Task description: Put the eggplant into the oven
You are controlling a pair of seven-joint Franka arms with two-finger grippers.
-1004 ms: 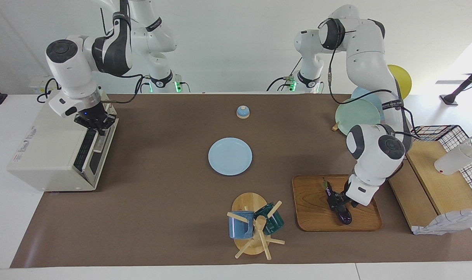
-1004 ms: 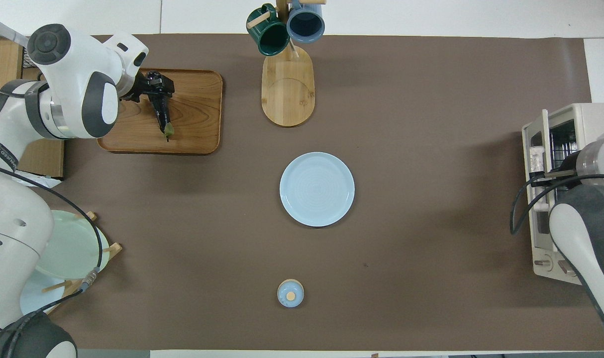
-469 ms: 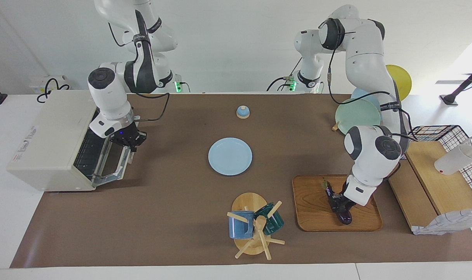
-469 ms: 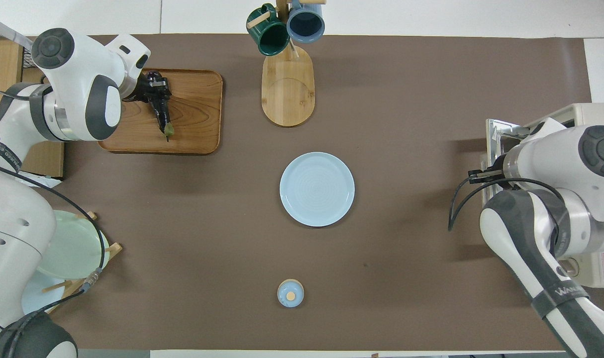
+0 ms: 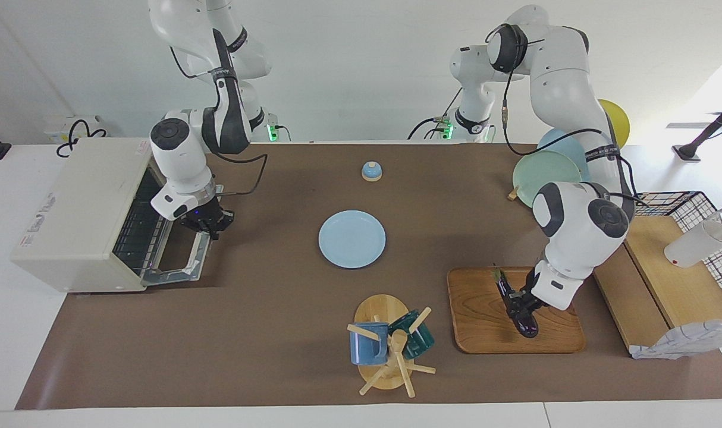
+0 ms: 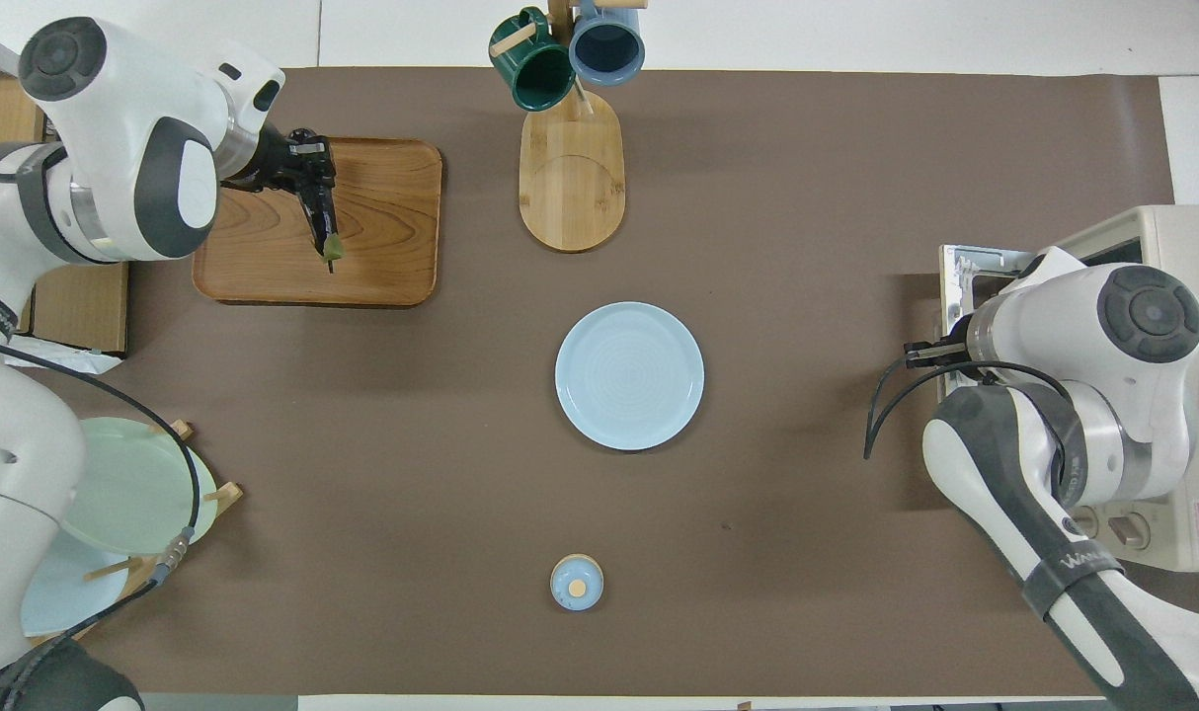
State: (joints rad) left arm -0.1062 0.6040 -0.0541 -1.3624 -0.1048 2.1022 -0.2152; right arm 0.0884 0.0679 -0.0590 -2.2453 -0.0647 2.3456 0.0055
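Facing view: the left gripper (image 5: 523, 303) is clamped on the slim, glossy dark purple eggplant (image 5: 518, 309) over the rectangular wooden tray (image 5: 486, 324). The right gripper (image 5: 209, 224), fingertips together, sits at the lowered door of the boxy cream-white oven (image 5: 75, 214) — door open.

Overhead view: the eggplant (image 6: 320, 219) is over the tray (image 6: 382, 227), green stem toward the robots.

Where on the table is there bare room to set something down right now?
Bare mat lies between the blue plate and the oven, and between the plate and the wooden tray. It is crowded at the oven's open door, under the right hand, and on the tray, where the left hand grips the eggplant.
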